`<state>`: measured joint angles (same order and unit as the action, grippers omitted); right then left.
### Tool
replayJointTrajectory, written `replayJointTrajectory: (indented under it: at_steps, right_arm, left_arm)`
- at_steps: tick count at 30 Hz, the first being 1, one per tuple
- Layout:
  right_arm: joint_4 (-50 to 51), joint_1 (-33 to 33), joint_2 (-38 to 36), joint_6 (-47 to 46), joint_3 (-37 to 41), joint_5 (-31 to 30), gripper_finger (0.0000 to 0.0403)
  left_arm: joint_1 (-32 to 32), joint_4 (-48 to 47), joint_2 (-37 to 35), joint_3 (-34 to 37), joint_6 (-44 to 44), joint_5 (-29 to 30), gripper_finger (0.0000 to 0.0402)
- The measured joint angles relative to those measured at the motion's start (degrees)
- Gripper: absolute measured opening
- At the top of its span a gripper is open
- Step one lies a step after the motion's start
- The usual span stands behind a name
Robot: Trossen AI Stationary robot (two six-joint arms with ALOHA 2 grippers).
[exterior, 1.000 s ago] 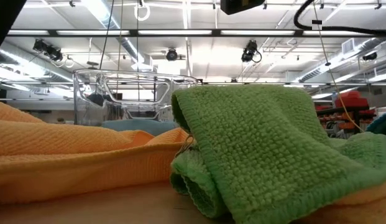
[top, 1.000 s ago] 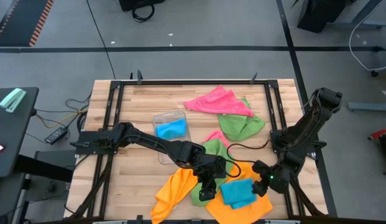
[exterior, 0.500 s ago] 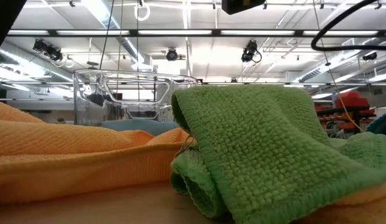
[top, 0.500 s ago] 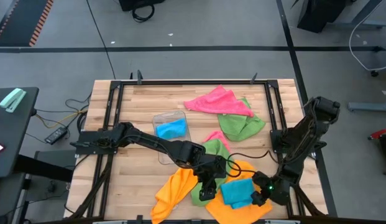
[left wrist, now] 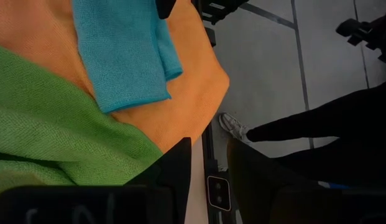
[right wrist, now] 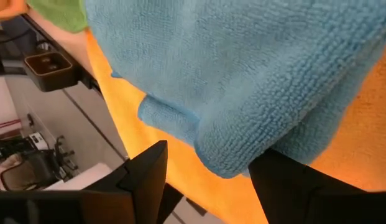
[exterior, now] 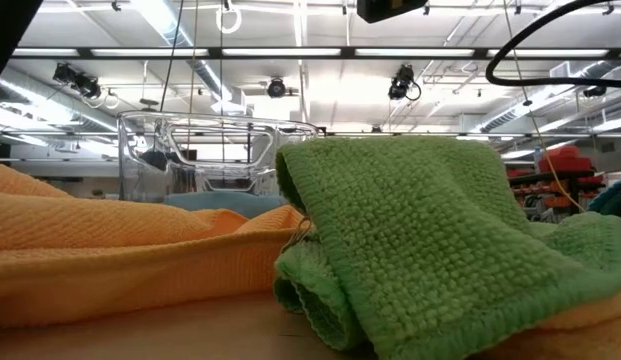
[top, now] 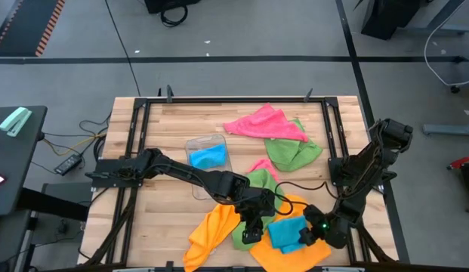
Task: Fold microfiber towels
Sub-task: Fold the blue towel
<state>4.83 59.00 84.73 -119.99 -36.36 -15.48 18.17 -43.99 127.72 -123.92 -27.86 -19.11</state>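
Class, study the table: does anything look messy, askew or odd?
Yes. The orange towel lies crumpled at the table's front edge, partly overhanging it, with a green towel bunched on it. A blue cloth sits inside the clear tray.

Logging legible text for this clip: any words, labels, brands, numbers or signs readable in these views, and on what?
None can be read.
The blue towel, orange towel, green towel and clear tray carry no print.
The small black plate at the table edge in the left wrist view has marks too small to read.
The room's fixtures in the low view show no legible signs.
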Motion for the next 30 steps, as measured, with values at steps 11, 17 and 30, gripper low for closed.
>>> replayJointTrajectory:
  at_steps: [11,17,30]
  right_arm:
    - [4.1,0.0,0.0,-1.9,0.0,-1.1,0.0147]
    - [4.7,0.0,0.0,-1.6,0.0,-1.1,0.0093]
    - [3.8,0.3,-7.3,1.7,0.0,-3.6,0.0025]
  left_arm:
    - [0.1,0.0,0.0,0.0,0.0,0.0,0.0108]
    - [0.1,0.0,0.0,0.0,0.0,0.0,0.0107]
    - [0.1,0.0,0.0,0.0,0.0,0.0,0.0107]
